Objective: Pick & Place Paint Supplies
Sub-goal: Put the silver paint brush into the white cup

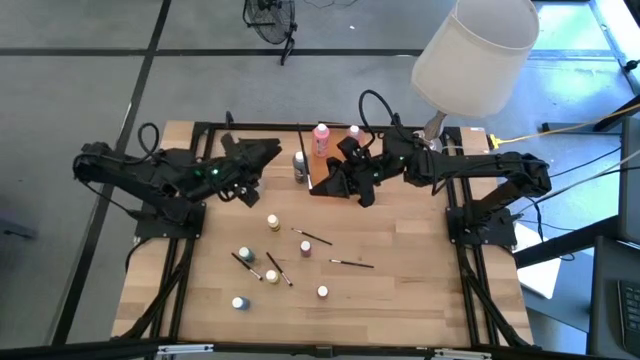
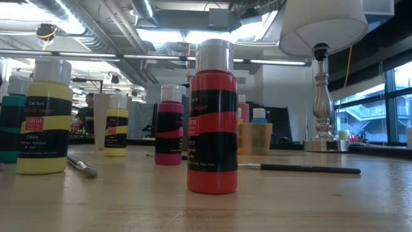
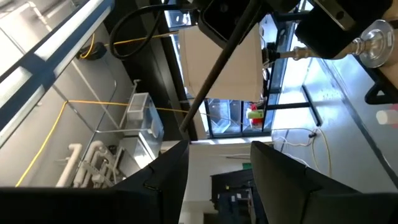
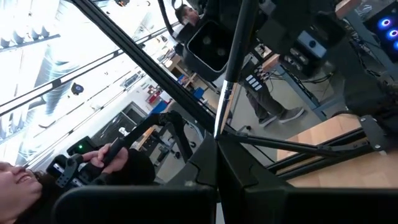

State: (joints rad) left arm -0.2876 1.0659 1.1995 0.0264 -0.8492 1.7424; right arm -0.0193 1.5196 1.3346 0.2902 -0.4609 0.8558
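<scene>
Both arms are up at the far end of the table (image 1: 400,300), reaching in toward each other. The right pincer (image 4: 217,134) is clamped shut on a thin dark brush (image 4: 231,62), which sticks straight out past its fingers in the right wrist view. In the left wrist view that brush (image 3: 217,68) crosses diagonally ahead of the left pincer (image 3: 217,171), whose fingers sit partly open with nothing between them. From above, the left pincer (image 1: 262,150) is near the far edge and the right pincer (image 1: 335,180) is just right of a grey bottle (image 1: 299,165).

The rest of the paint stuff:
- a pink bottle (image 1: 321,138) stands at the far edge, next to the grey one
- little bottles are scattered over the middle and near part: a yellow one (image 1: 273,222), a pink one (image 1: 306,247), a teal one (image 1: 244,256), another yellow one (image 1: 271,276), a white-capped one (image 1: 322,291) and a blue-capped one (image 1: 238,302)
- loose brushes lie flat among them, one (image 1: 313,236) beside the small pink bottle, another (image 1: 352,263) to its right, and one (image 1: 279,269) by the yellow bottle

At table level a red bottle (image 2: 212,116) stands closest, upright like the others.

The big white lamp (image 1: 475,50) stands at the far right corner.
</scene>
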